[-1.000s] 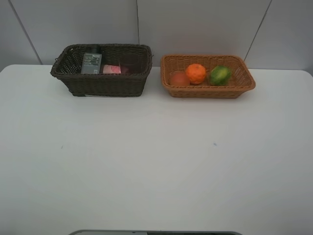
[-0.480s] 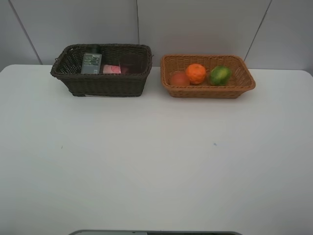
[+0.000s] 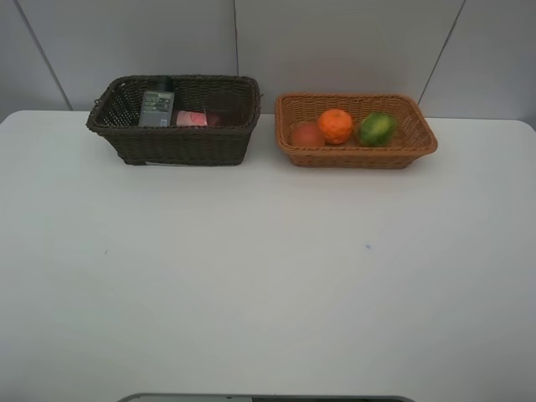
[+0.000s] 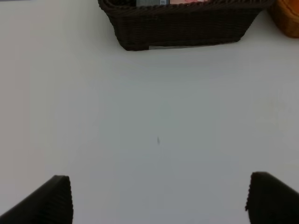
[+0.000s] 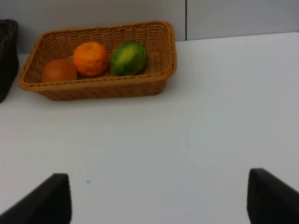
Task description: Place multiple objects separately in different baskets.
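The dark brown basket (image 3: 172, 142) at the back left holds the dark-green bottle (image 3: 157, 108), the pink bottle (image 3: 191, 119) and the translucent pink cup (image 3: 224, 109). The orange-tan basket (image 3: 356, 157) at the back right holds the peach-like fruit (image 3: 307, 135), the tangerine (image 3: 335, 126) and the green fruit (image 3: 378, 128). Neither gripper shows in the high view. My left gripper (image 4: 159, 200) is open and empty over bare table, well short of the dark basket (image 4: 182, 28). My right gripper (image 5: 159, 198) is open and empty, well short of the orange-tan basket (image 5: 98, 88).
The white table (image 3: 268, 276) spreads in front of both baskets. A grey panelled wall (image 3: 335, 42) stands right behind them. A corner of the orange-tan basket (image 4: 287, 21) shows in the left wrist view.
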### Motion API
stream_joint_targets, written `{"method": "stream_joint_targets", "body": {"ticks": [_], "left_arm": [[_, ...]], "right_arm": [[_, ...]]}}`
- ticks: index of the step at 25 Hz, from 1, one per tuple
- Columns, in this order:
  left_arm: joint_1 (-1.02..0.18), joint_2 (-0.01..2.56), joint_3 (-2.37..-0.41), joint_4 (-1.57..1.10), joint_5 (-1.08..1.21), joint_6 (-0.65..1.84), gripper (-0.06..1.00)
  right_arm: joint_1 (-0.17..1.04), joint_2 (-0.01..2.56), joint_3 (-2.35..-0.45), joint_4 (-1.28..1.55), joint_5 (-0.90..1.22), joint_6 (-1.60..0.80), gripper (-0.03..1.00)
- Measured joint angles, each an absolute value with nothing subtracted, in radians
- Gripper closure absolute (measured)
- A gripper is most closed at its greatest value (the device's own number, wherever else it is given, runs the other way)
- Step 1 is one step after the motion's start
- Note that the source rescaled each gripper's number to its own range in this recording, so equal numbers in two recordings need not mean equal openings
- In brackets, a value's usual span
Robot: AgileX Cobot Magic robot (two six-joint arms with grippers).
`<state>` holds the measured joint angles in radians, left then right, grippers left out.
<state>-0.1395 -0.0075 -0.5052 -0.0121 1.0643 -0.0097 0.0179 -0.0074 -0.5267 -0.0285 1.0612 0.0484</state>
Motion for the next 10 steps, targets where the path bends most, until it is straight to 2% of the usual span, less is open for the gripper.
{"method": "stream_joint_targets", "body": {"ticks": [10], "left_arm": [[-0.139,-0.007,-0.505,-0.012,1.064,-0.010,-0.01]], "right_arm": [[0.018,-0.007,-0.527,-0.028,1.061,0.048,0.22]]}}
